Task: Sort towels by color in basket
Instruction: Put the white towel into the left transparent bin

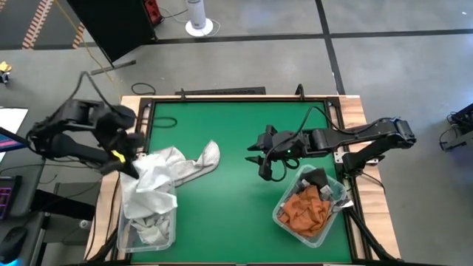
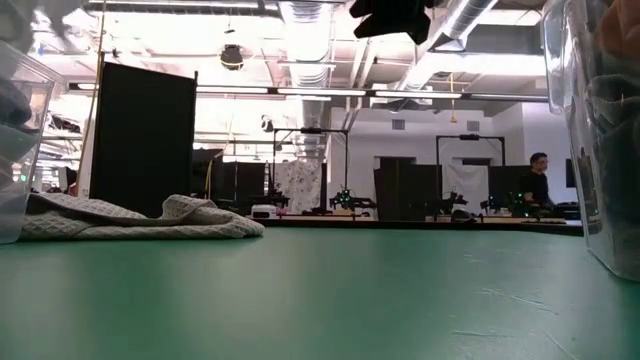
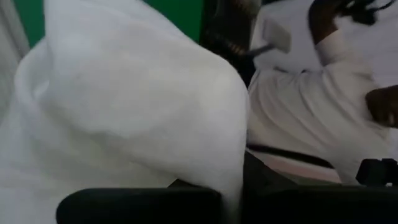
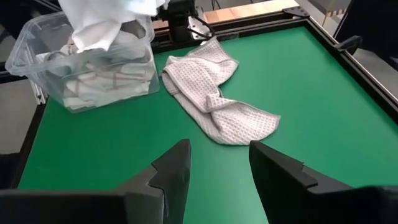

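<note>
My left gripper (image 1: 131,161) is shut on a white towel (image 1: 151,177) above the clear left bin (image 1: 126,229), which holds more pale towels. In the left wrist view the white towel (image 3: 124,112) fills most of the picture. A white-and-grey checked towel (image 4: 214,102) lies crumpled on the green mat beside that bin; it also shows in the high view (image 1: 208,157). My right gripper (image 4: 217,168) hangs open over the middle of the mat (image 1: 262,164), touching nothing. A clear right bin (image 1: 284,222) holds rust orange towels (image 1: 304,210) and a dark grey one (image 1: 316,179). My left gripper is shut on the white towel, but the bunched cloth (image 3: 205,180) covers the place of contact, so which part it has cannot be told. The towel hangs slack below the gripper, and its lower end (image 4: 93,37) reaches into the left bin.
A raised dark frame (image 1: 222,100) borders the green mat, with wooden table edge (image 1: 355,111) outside it. The mat's middle and near part (image 1: 229,222) between the two bins are bare. Beyond the table a person (image 2: 537,180) sits far off in the room.
</note>
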You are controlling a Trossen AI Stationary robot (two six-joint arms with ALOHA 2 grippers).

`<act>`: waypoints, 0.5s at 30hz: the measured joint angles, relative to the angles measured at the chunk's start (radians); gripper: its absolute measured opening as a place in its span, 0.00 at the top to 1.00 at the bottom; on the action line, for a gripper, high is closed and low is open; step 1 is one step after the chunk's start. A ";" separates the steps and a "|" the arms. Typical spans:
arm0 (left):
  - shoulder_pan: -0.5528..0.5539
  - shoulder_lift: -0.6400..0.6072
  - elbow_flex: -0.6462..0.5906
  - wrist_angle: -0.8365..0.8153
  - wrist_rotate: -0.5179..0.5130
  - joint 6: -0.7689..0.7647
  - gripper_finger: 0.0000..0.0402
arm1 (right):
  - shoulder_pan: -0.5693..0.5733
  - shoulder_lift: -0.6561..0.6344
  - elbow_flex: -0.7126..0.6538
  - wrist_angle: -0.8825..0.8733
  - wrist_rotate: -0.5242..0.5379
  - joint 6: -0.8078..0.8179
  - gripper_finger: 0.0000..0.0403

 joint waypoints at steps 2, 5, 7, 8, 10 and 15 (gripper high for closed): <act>-0.021 -0.014 -0.054 0.002 0.000 -0.024 0.99 | 0.000 0.000 0.000 -0.005 0.001 0.000 0.53; -0.068 -0.022 -0.127 0.052 0.000 -0.089 0.99 | -0.007 0.000 0.000 -0.009 0.019 0.019 0.53; -0.115 -0.022 -0.172 0.113 -0.001 -0.123 0.99 | -0.015 0.000 0.000 -0.009 0.020 0.024 0.53; -0.142 -0.021 -0.189 0.139 -0.006 -0.141 0.99 | -0.018 0.000 0.000 -0.009 0.021 0.025 0.53; -0.200 -0.006 -0.218 0.167 -0.037 -0.172 0.99 | -0.020 0.000 0.000 -0.009 0.021 0.028 0.53; -0.355 0.045 -0.232 0.150 -0.231 -0.172 0.99 | -0.010 0.000 0.000 -0.009 0.021 0.074 0.53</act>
